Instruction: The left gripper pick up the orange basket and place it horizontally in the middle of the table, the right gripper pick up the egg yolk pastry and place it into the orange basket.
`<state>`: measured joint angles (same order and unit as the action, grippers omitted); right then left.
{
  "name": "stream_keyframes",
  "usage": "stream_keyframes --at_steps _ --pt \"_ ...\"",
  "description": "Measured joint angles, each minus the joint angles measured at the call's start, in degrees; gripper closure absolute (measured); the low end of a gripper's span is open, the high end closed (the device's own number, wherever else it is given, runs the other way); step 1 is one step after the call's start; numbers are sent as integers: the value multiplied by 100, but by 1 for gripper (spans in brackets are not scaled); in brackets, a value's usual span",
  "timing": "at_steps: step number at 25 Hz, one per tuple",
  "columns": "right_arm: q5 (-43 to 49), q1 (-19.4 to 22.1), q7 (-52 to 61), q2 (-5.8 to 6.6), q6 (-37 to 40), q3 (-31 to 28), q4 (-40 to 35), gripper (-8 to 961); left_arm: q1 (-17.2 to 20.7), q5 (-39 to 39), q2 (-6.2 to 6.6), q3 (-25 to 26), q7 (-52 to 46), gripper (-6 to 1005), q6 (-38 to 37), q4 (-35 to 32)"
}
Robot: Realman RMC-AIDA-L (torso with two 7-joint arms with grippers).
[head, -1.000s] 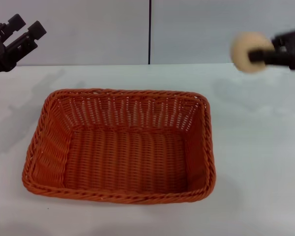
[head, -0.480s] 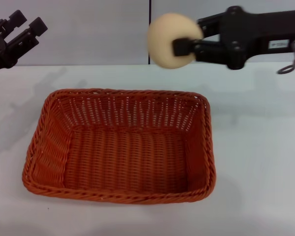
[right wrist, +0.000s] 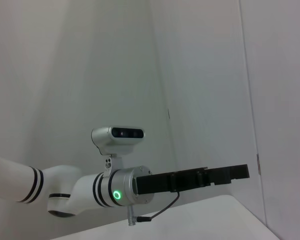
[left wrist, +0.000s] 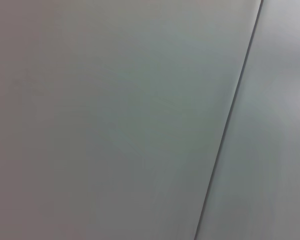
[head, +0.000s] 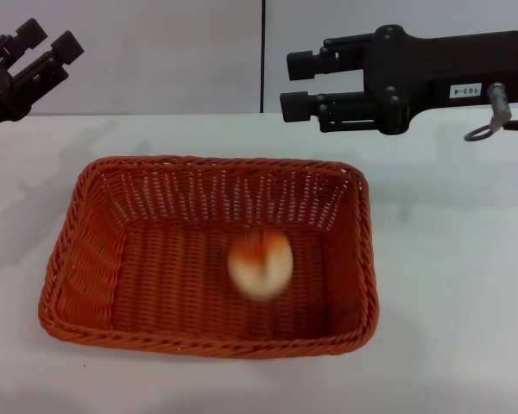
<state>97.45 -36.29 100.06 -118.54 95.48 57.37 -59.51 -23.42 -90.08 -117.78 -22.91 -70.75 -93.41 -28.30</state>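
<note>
Above the orange basket (head: 209, 256), right end effector (head: 297, 82) gapes; egg yolk pastry (head: 260, 263) inside

Egg yolk pastry (head: 260, 262) inside the orange basket (head: 78, 285) on the table (head: 449, 285), basket centred

Bright, even light falls from above on the white counter (head: 449, 259), with soft grey shadows beside the basket (head: 209, 255) and faint ones near the far edge. The pastry (head: 260, 263) inside the basket is smeared by motion blur; everything else in the head view is sharp. The left wrist view shows only a dim grey wall (left wrist: 115, 120) with a dark slanting seam.
</note>
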Motion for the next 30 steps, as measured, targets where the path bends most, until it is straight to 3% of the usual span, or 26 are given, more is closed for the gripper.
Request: stream_keyframes --at_steps 6,13,16,19,24,30 --pt "-79 188 -202 -6 -24 -193 -47 385 5 0 2 -1 0 186 -2 9" --pt "-1141 812 -1307 -14 -31 -825 187 386 -3 125 -4 1 43 186 -37 10" --pt "-1746 1031 -2236 -16 -33 -1212 732 387 -4 239 -11 0 83 186 -77 47" --pt "-2367 1118 -3606 -8 -63 -1947 1865 388 -23 609 -8 2 344 186 -197 360" --pt "-2636 1071 -4592 4 -223 -2774 2845 389 -28 880 -10 8 707 186 -311 623" --pt "-3405 1017 -5515 7 -473 -3070 3641 389 23 1257 -20 16 1275 186 -491 939"
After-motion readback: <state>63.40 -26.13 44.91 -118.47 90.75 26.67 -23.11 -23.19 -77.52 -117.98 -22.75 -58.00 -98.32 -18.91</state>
